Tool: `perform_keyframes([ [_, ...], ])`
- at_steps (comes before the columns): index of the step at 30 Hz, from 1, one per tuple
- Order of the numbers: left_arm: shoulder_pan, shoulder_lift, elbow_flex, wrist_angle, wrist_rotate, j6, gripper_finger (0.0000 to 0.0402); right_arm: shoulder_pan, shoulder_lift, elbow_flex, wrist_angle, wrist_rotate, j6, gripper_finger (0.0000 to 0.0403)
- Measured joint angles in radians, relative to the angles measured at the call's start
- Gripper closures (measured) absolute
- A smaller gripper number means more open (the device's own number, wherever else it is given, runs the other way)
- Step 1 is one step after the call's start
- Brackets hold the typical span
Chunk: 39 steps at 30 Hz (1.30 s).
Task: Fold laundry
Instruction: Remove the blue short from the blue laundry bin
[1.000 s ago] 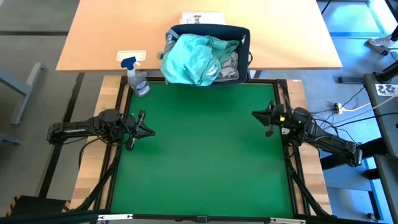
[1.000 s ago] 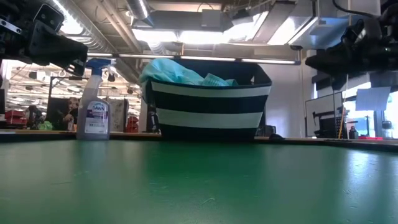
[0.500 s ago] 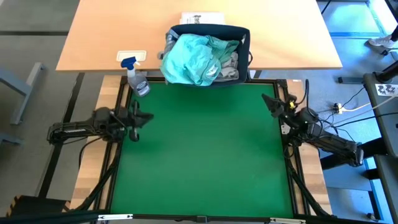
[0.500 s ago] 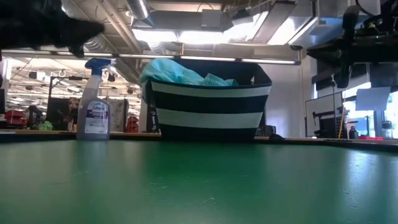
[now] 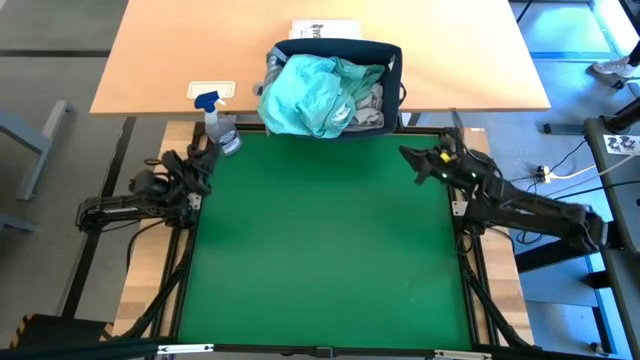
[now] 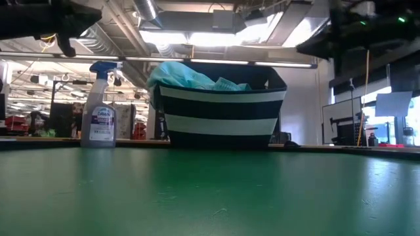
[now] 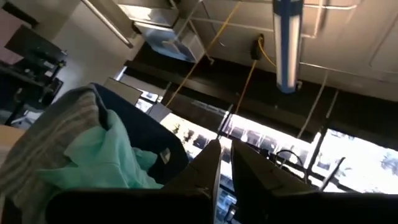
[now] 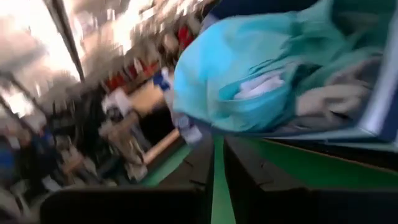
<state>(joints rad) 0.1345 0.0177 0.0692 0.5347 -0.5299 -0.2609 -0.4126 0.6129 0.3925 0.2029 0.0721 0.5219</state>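
Observation:
The laundry is piled in a navy-and-white striped basket (image 5: 392,60) at the far edge of the green mat (image 5: 320,250). A mint-teal garment (image 5: 305,95) lies on top and hangs over the basket's rim, with grey and white cloth (image 5: 370,100) beside it. The left wrist view shows the mint garment (image 7: 106,155) next to grey striped cloth (image 7: 56,137). My left gripper (image 5: 203,155) is shut at the mat's far left, tipped upward, with nothing in it. My right gripper (image 5: 405,153) is shut above the mat's far right and points at the basket (image 8: 379,93).
A spray bottle (image 5: 220,125) stands at the mat's far left corner, close to my left gripper. Behind the mat is a wooden table (image 5: 150,60) with a white sheet (image 5: 325,28) and a small label (image 5: 212,90). Open green mat lies between the arms.
Both grippers have risen and stayed shut. My left gripper has drawn back toward the table's far left and tipped from pointing across the mat to pointing up. My right gripper has swung toward the far edge and the basket.

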Motion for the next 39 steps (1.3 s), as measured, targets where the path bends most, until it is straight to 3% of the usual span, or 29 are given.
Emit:
perform_keyframes([
  [7,0.001,0.0,0.0,0.09,-0.019,0.06,0.0367,0.0,0.277,0.256,-0.025,-0.009,-0.213,0.0366],
  [12,0.001,0.0,0.0,0.127,-0.086,0.163,0.0367,0.0,0.435,0.407,0.016,0.114,-0.311,0.0365],
  [16,0.001,0.002,0.0,0.11,-0.086,0.191,0.0367,-0.013,0.56,0.544,-0.084,0.152,-0.406,0.0357],
  [23,0.001,0.002,0.0,0.087,-0.086,0.193,0.0367,-0.064,0.834,0.846,-0.464,0.079,-0.43,0.0249],
  [30,0.001,0.002,0.0,0.079,-0.086,0.192,0.0367,-0.082,1.041,1.039,-0.62,0.006,-0.602,0.0146],
  [34,0.001,0.002,0.0,0.079,-0.086,0.192,0.0367,-0.083,1.112,1.079,-0.609,0.037,-0.667,0.0125],
  [39,0.001,0.002,0.0,0.078,-0.086,0.192,0.0367,-0.102,1.178,1.084,-0.575,0.096,-0.685,0.0135],
])
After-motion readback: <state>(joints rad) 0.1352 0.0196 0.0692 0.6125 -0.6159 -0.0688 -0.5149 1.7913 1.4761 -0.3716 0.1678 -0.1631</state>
